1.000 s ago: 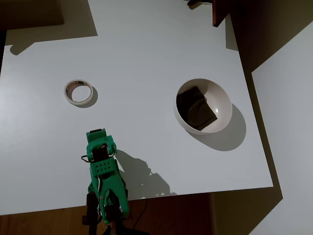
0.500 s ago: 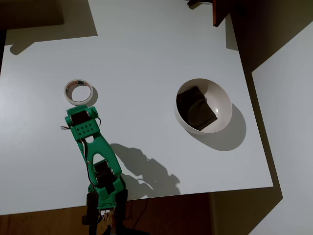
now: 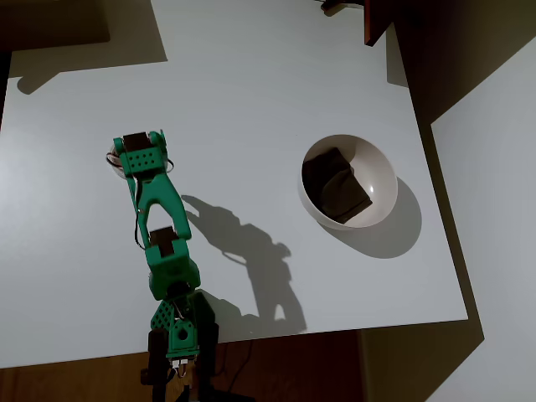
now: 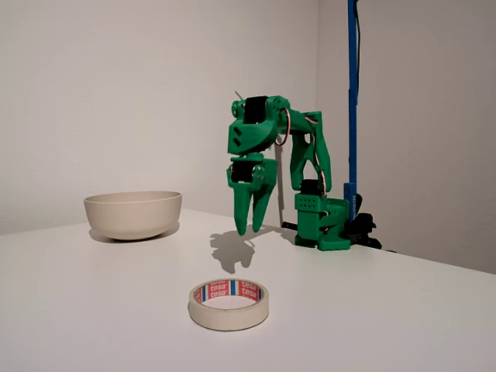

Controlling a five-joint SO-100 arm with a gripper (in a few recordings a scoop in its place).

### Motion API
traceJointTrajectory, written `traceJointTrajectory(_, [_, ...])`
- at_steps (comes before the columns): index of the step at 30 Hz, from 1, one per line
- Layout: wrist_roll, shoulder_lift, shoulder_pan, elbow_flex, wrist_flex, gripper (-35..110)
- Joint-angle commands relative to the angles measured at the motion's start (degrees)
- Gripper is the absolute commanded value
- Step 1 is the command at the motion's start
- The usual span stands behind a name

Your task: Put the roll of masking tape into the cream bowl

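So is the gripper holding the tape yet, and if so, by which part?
No, nothing is held. In the fixed view the gripper hangs above the table, fingers pointing down, while the roll of masking tape lies flat and untouched.

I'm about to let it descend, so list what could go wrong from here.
1. The hand hangs above the roll of masking tape with fingers only part open; it may land on the rim and miss the grasp.
2. The flat roll could slide on the smooth white table.
3. The cream bowl sits far across the table, so a weak grip may drop the roll.
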Motion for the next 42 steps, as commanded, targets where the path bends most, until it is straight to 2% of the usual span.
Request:
traceJointTrajectory(1, [1.41,-3.25,-1.67,-10.37,0.62,14])
traceJointTrajectory(15, [4.83,-14.77,-7.12,-19.25,-0.70,14])
traceJointTrajectory(42, [5.71,-22.94,-4.13,-19.60,-6.68,14])
